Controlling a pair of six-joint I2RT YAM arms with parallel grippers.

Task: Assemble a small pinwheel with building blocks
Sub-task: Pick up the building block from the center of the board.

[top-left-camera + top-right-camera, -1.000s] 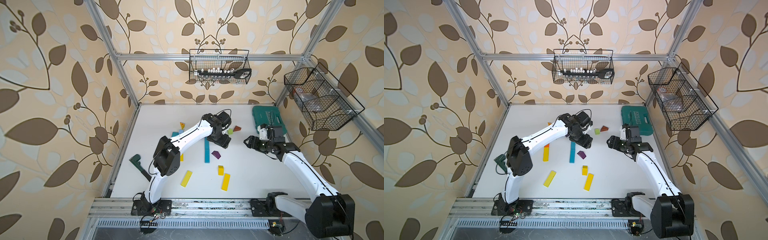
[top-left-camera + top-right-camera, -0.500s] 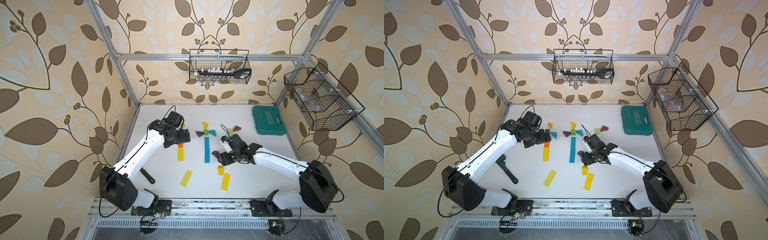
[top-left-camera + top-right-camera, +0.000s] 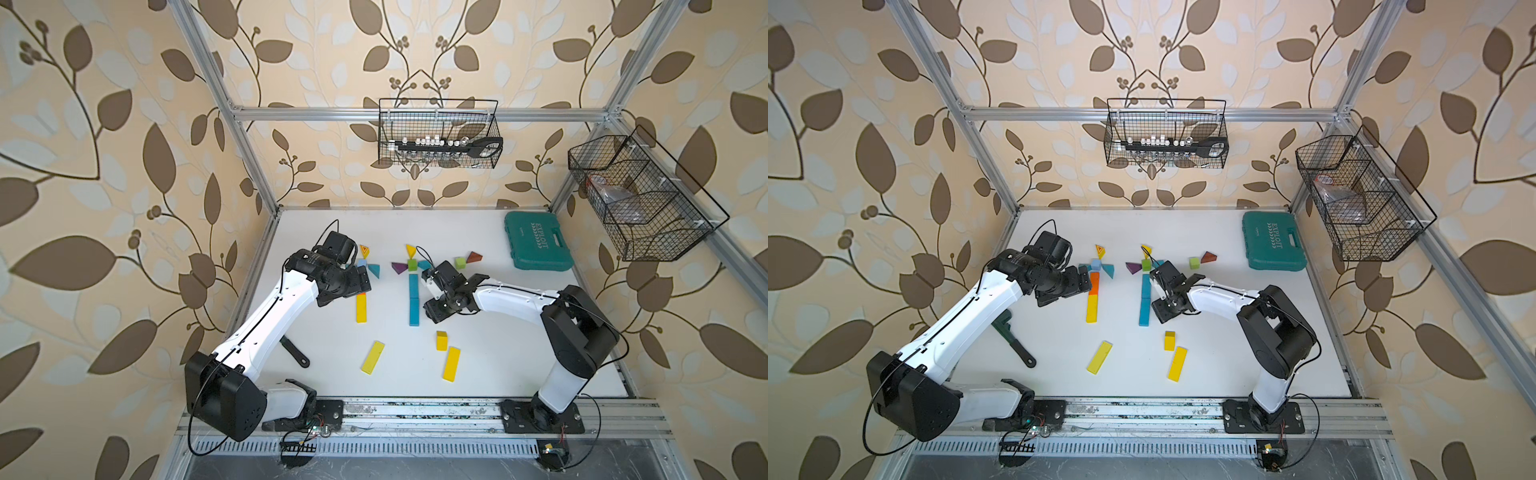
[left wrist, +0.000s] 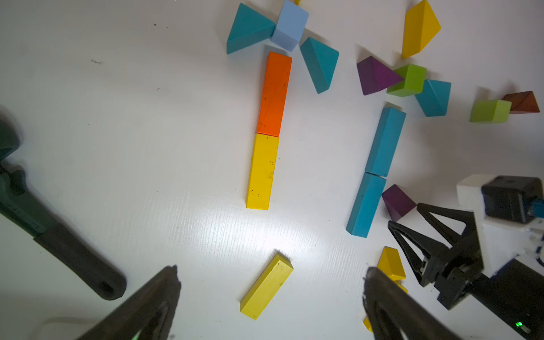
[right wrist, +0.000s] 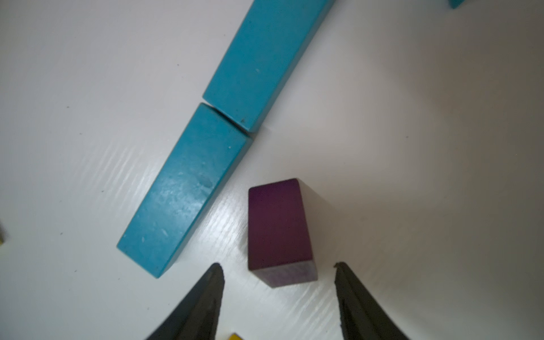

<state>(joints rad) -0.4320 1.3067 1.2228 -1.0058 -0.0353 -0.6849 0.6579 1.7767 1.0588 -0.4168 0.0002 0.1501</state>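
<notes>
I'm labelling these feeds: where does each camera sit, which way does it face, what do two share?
Top views: high above the table's front, looking down on the white tabletop; left arm and right arm show whole.
Left wrist: on the left arm, looking down over the orange flat bar; the open left gripper and the right gripper show.
Right wrist: on the right arm, close above the purple triangular wedge; open fingertips flank it.
Shared: both wrist views show that wedge beside a blue flat bar.
</notes>
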